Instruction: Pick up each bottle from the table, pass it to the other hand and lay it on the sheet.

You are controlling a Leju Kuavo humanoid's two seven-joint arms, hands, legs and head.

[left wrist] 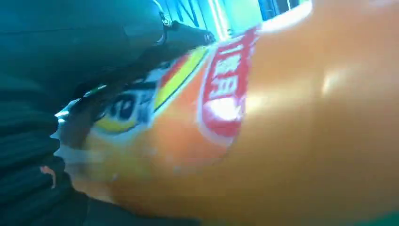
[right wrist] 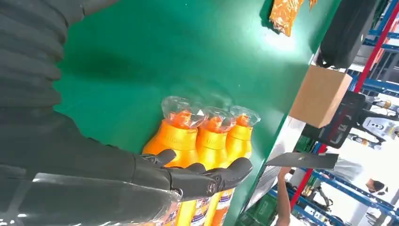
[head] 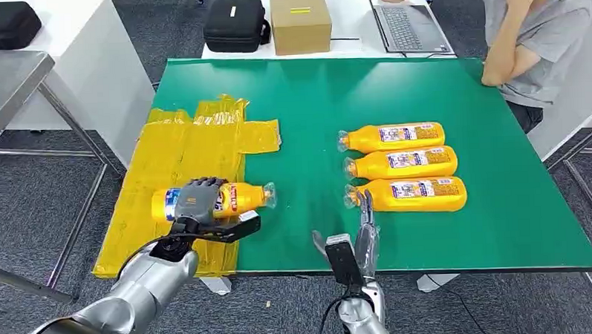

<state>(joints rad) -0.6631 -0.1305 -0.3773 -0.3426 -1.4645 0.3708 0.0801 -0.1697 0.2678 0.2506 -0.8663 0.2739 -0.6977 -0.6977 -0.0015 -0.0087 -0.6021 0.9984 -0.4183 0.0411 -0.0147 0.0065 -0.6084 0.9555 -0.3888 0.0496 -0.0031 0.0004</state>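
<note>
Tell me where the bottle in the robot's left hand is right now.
In the head view the bottle lies on its side over the yellow sheet at the green table's left edge, gripped by the left hand, apart from the three bottles on the right.

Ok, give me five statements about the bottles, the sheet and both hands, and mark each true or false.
1. The left hand holds a bottle over the yellow sheet. True.
2. Three bottles lie side by side on the green table. True.
3. The right hand holds a bottle. False: it is open, near the closest of the three.
4. The three bottles stand upright. False: they lie on their sides.
5. The cardboard box sits on the green table. False: it is on the white table behind.
</note>
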